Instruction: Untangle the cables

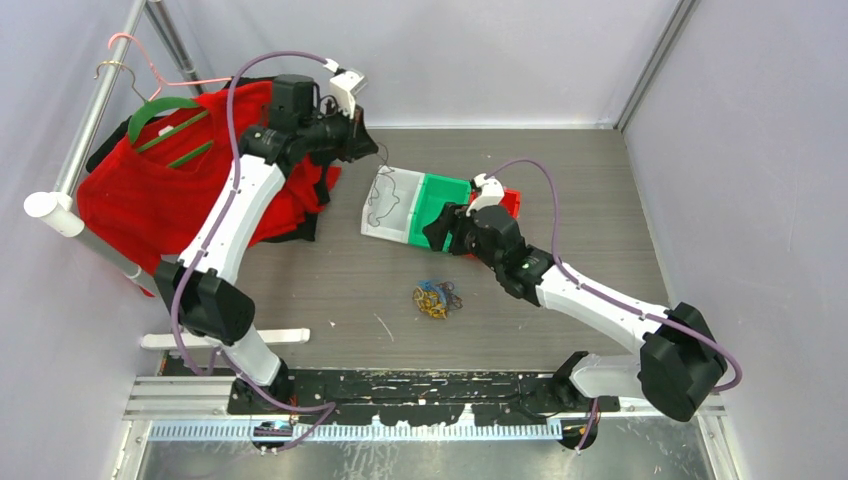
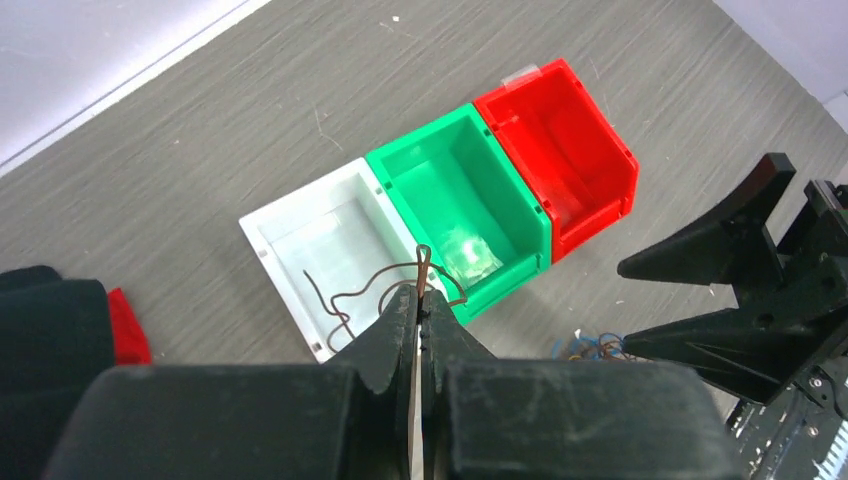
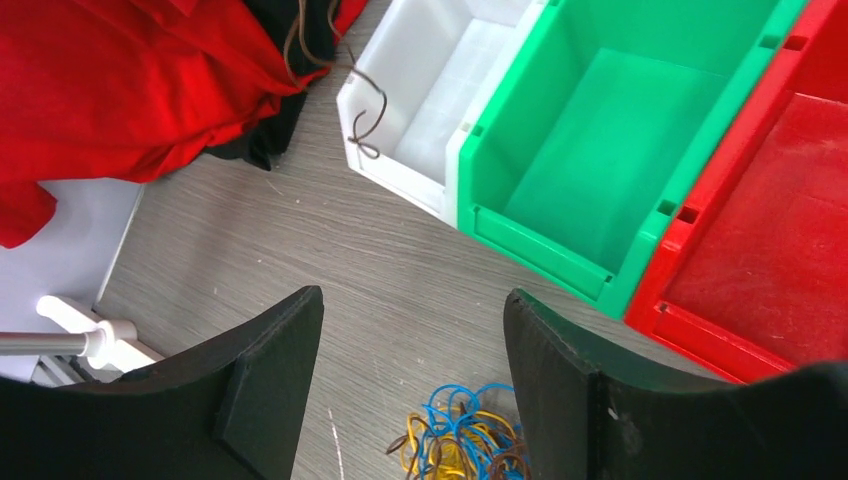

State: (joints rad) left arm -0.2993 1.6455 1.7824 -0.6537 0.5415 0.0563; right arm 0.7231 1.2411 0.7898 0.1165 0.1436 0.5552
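Surface (image 1: 300,285) first, grey wood-grain, spread out under both arms. Off behind the left end effector (image 2: 418,300) hangs the red garment (image 1: 130,200), draped from a rail at the far left edge. Three bins come next in a touching row, lying between the two end effectors in the top view: the white bin (image 1: 372,228) right below the left one, the green bin (image 1: 440,192) in the middle, and the red bin (image 1: 512,203) just beyond the right end effector (image 3: 412,300). On to that right end effector: jaws standing wide, nothing between them, poised above bare surface just in front of the green bin's near corner. The left end effector is pinched tight, fingers pressed flat together, and it has the brown cable (image 2: 385,270) clamped at the tips, with a small loop poking up past them. That cable dangles down in loose curls over the white bin, its lower end by the bin's near corner; whether it touches the rim, can't say. Smallest of all, the tangle of cables (image 3: 460,440), yellow, blue and brown knotted together, sits on the surface nearer the robot's base than the right end effector's open jaws, well apart from the left one.
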